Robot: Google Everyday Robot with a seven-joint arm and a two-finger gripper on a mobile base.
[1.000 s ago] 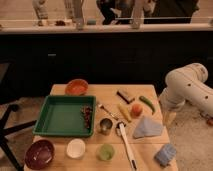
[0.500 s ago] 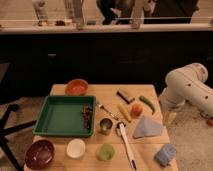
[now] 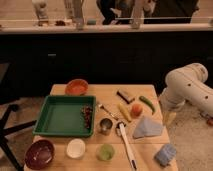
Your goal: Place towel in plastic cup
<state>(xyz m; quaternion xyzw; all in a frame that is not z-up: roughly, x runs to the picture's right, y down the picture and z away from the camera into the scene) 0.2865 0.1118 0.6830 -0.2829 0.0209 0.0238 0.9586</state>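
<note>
Hanging right of table (image 3: 107, 94), claw (image 3: 169, 118) spread wide, holding nothing, towel (image 3: 147, 128) just beside, plastic cup (image 3: 105, 152) well apart

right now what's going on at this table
A one-armed robot is about to move a towel. Its gripper hangs open just off the right edge of the table, beside the towel, holding nothing. The towel lies on the table, not yet picked up. The plastic cup stands near the front edge, left of the towel, with no towel in it.
</note>
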